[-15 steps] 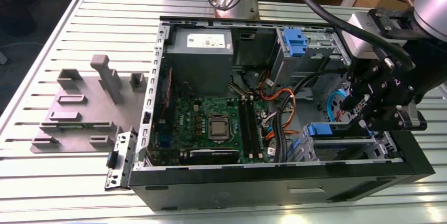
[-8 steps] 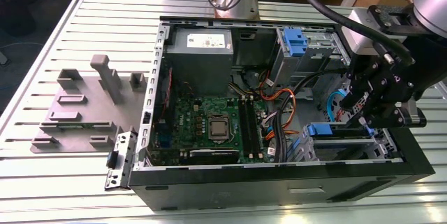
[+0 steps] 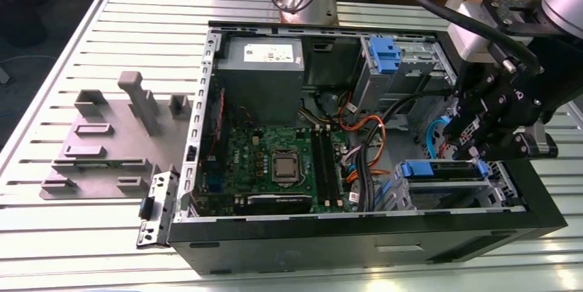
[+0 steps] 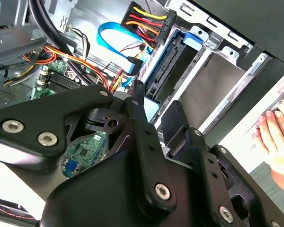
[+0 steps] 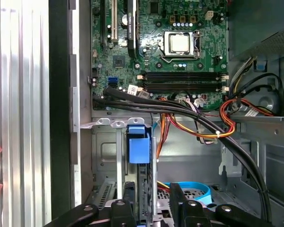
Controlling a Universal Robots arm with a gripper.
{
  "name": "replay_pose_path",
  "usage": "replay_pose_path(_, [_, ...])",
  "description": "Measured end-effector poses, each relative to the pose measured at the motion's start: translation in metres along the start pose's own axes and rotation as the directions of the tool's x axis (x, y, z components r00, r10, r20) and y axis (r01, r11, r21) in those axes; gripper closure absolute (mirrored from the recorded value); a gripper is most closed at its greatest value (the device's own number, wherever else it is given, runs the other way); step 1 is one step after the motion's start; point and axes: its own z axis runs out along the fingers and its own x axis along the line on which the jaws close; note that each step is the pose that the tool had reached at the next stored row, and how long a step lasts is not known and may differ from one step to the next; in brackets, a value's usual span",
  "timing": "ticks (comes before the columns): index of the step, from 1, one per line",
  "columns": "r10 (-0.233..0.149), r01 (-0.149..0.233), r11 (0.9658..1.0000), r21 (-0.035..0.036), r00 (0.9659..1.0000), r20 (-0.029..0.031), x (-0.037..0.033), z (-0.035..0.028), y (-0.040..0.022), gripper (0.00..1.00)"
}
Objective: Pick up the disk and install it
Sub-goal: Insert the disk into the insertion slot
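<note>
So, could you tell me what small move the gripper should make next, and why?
Probably lift the gripper straight up a little: the disk seems already slotted in its bay, the fingers stand open either side of it, and cables run close by, so sideways motion risks snagging.

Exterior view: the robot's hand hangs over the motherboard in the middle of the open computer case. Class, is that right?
Not quite. In the exterior view the hand hangs over the drive bay at the view's right end of the open computer case, not over the motherboard.
</note>
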Motion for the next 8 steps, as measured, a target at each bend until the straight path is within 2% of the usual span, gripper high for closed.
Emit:
replay_pose_path(5, [0.0, 0.0, 1.0, 0.0, 1.0, 0.0004, -0.0088, 0.0003, 0.0005, 0.58])
replay_pose_path(8, [0.0, 0.0, 1.0, 0.0, 1.0, 0.0003, -0.0117, -0.0011, 0.0007, 0.58])
